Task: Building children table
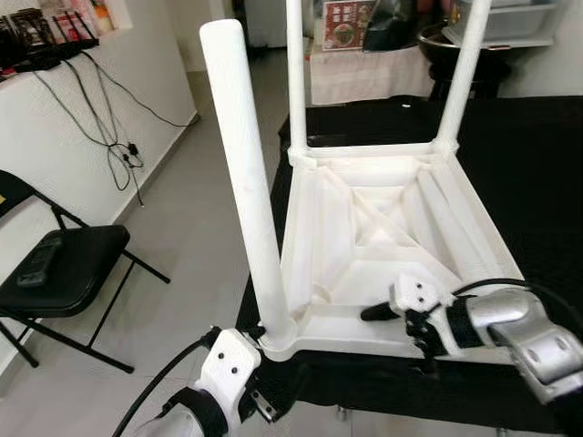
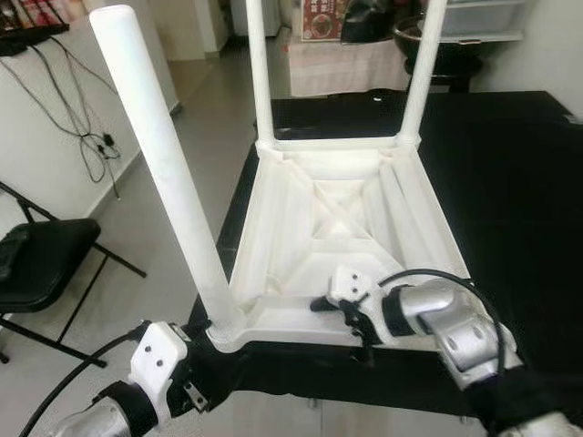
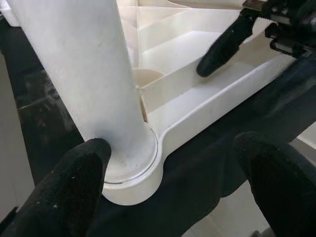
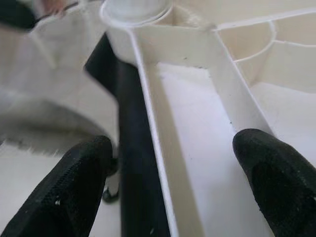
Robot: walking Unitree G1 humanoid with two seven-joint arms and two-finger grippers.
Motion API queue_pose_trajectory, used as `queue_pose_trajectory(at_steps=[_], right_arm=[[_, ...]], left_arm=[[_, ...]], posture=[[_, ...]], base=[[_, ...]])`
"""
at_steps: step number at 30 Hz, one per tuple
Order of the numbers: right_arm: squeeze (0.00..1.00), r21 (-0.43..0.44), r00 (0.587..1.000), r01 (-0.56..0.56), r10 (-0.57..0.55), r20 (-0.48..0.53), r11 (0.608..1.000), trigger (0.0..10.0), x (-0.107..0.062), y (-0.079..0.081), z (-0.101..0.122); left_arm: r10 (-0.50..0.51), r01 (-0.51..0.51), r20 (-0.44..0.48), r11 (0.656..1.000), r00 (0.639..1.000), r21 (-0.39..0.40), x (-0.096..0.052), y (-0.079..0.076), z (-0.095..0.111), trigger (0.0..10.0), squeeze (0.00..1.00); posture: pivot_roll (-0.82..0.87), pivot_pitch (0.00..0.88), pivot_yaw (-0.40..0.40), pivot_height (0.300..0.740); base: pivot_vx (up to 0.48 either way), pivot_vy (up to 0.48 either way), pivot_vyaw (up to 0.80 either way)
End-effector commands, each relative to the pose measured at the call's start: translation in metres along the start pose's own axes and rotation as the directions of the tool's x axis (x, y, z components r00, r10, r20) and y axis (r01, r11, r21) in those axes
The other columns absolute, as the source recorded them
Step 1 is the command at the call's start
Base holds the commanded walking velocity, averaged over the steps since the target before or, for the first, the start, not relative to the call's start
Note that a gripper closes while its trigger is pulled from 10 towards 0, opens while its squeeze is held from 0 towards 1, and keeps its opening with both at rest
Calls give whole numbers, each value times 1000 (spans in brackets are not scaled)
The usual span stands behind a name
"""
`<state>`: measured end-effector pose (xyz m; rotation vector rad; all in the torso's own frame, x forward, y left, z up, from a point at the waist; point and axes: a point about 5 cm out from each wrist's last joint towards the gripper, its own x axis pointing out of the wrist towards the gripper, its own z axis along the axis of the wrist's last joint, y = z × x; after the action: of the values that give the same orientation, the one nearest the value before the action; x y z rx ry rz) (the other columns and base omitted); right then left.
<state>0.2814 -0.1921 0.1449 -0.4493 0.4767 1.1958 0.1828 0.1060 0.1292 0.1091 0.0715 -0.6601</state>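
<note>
1. Centrally, the white plastic tabletop (image 1: 383, 237) lies upside down on a black-covered bench (image 1: 537, 173), ribbed underside up, its near edge at the bench's front edge.
2. Three white legs stand in corner sockets: the near-left leg (image 1: 248, 173) leans slightly to the left, and two far legs (image 1: 296, 73) (image 1: 465, 73) rise upright at the back corners.
3. Left gripper (image 3: 168, 163): at the near-left corner, low in front of the socket. Its jaws are spread; one finger (image 3: 64, 192) touches the base of the near-left leg where it meets the socket collar, the other finger (image 3: 281, 182) is well apart over the black cover, so nothing is clamped.
4. Right gripper (image 4: 168, 168): at the near edge of the tabletop, right of centre. Jaws spread and astride the front rim, one finger (image 4: 276, 173) inside the channel behind the rim, the other (image 4: 74, 182) outside over the bench edge; the rim lies between them, not pinched.
5. Surroundings: a black folding chair (image 1: 64, 273) stands on the grey floor (image 1: 182, 237) to the left, cables (image 1: 109, 127) hang down the white wall, and a dark bowl (image 1: 455, 45) sits on a table behind.
</note>
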Motion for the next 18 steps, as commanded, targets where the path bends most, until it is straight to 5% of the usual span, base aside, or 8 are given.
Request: queue_pose_trajectory(at_steps=[1, 18], right_arm=[[0, 32, 994, 100, -101, 32, 994, 10000, -2, -12, 7], [0, 10, 962, 266, -266, 62, 964, 10000, 23, -24, 21]], left_arm=[[-8, 9, -31, 1000, 999, 18, -1, 0, -4, 10000, 0], [2, -2, -29, 1000, 1000, 25, 1, 1, -3, 10000, 0]], posture=[[-80, 88, 76, 740], [-76, 89, 66, 740]], base=[[0, 0, 0], [0, 0, 0]])
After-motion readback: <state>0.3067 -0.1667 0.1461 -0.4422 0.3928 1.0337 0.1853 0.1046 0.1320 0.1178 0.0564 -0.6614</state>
